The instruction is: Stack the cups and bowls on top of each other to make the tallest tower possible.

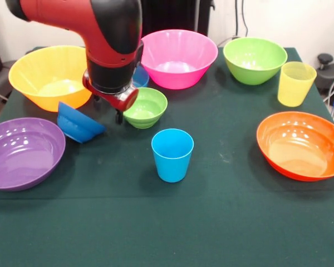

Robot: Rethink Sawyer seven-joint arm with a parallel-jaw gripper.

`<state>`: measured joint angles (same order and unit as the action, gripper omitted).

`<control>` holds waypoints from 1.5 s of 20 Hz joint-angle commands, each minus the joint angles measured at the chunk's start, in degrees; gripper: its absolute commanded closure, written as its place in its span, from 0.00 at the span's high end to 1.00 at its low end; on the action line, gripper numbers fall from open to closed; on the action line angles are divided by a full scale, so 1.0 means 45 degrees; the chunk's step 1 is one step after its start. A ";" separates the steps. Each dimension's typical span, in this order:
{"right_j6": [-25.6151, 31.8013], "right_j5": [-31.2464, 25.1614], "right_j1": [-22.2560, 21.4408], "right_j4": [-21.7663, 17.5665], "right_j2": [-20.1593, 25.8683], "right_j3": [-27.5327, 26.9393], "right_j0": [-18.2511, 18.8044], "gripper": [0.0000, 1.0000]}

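Note:
The light blue cup (172, 154) stands upright at the table's middle front. The ribbed yellow cup (296, 83) stands upright at the right. A small lime green bowl (146, 107) sits upright beside the arm. A small blue bowl (78, 123) lies tipped on its side, to the left. Another blue bowl (140, 76) is mostly hidden behind the arm. My gripper (118, 115) hangs low between the tipped blue bowl and the lime green bowl, largely hidden under the red wrist. Nothing is stacked.
Larger bowls ring the table: yellow-orange (50, 78) at the back left, pink (178, 58) at the back middle, green (254, 60) at the back right, orange (301, 146) at the right and purple (23, 153) at the left. The dark green table cloth (167, 222) covers the front.

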<state>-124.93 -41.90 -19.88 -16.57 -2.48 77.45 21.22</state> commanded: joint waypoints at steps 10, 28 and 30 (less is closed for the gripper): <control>-0.2727 0.2742 0.1119 -0.0058 -0.1560 -0.0033 -0.1828 1.00; -0.2459 0.4955 0.0687 0.1483 -0.1876 0.1254 -0.2275 1.00; -0.2464 0.5040 0.0702 0.1630 -0.1967 0.1274 -0.2362 1.00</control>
<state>-124.93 -21.55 -16.53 -12.18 -14.07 80.52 12.10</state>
